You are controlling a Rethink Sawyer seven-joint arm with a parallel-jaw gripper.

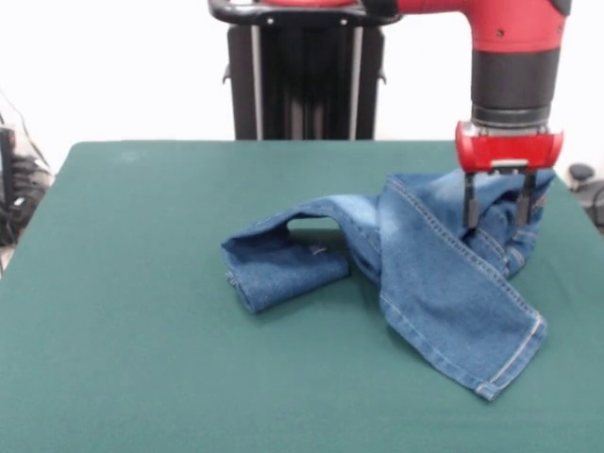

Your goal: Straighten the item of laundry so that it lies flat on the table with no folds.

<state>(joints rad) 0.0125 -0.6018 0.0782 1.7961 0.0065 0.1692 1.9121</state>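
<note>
Front view, 1 camera. You see the jeans point(429, 283) lying crumpled on the right half of the green counter point(142, 311), reaching almost to its far right edge and far smaller than its top.

The 1st leg runs from the upper right down toward the near right, ending in a hemmed cuff with pale stitching at its lowest corner. This leg lies broad and mostly flat, with a seam line crossing it on the diagonal.

The 2nd leg leaves the bunched upper part and arches to the left, raised off the counter so that a dark gap shows beneath it. Its end is folded back on itself into a short doubled block at the left of the heap.

The waist end is gathered in folds at the upper right, close to the counter's far right edge.

The red arm point(514, 57) comes down over that bunched part. Its gripper point(498, 222) has 2 dark fingers point(469, 203) pointing straight down, held apart with a clear gap between them. Their tips show against the gathered denim, 1 on each side of a raised fold. You cannot tell from this view whether the tips press the cloth, only touch it or stay clear of it; the fingers are not closed together.

Behind the counter stands a black pedestal point(302, 85) before a white wall.
</note>
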